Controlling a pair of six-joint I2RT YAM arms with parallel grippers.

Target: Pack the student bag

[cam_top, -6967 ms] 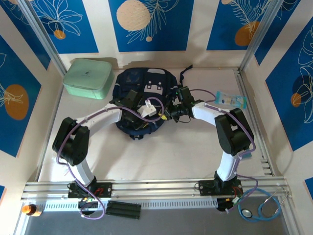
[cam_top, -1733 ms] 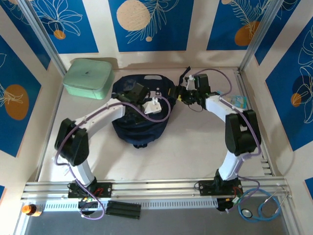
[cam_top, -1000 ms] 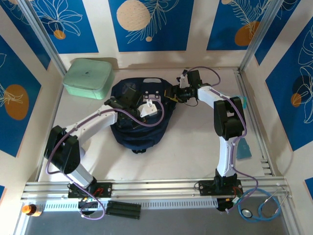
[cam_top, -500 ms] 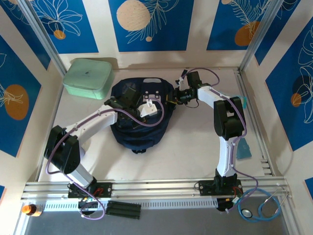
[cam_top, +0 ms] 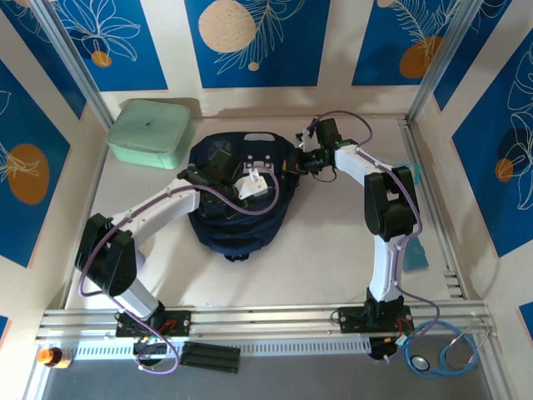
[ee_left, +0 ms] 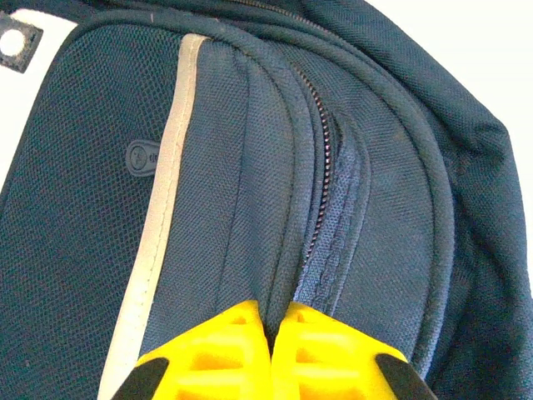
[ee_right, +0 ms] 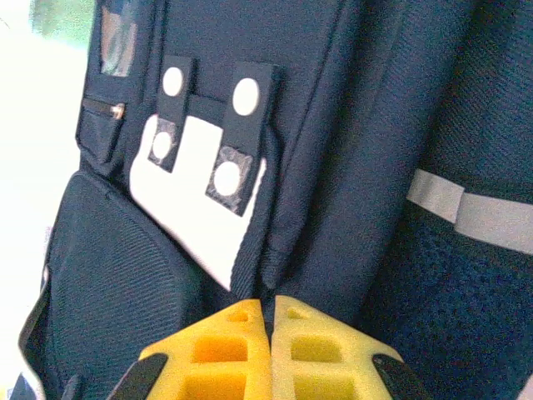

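The student bag (cam_top: 241,229) lies flat on the desk (cam_top: 333,242), toward the back and about in the middle, with its front pocket facing up and its lower end pointing to the arms. This pose keeps the zipper side reachable from above, which fits well for packing.

In the left wrist view, the zipper (ee_left: 321,167) runs along a curved seam and looks parted in its upper stretch, beside the grey stripe (ee_left: 162,208). The left end effector (ee_left: 271,321) has its yellow fingers pressed together on a fold of the bag's cloth just below this zipper. I judge it holds the cloth so that the opening can be lifted or kept taut.

The right end effector (ee_right: 268,312) is at the right edge of the bag, next to the front pocket with its white patch (ee_right: 200,208). Its fingers are pressed together too, at a seam of the pocket. Whether cloth is really caught between them, I cannot tell. Probably it is there to pull against the left side, so that the mouth spreads.

The two arms meet the bag from opposite sides — a sensible arrangement for soft fabric that would otherwise only slide.

Beside the bag at the back left stands a mint-green case (cam_top: 150,133), close to it — perhaps the thing to pack.
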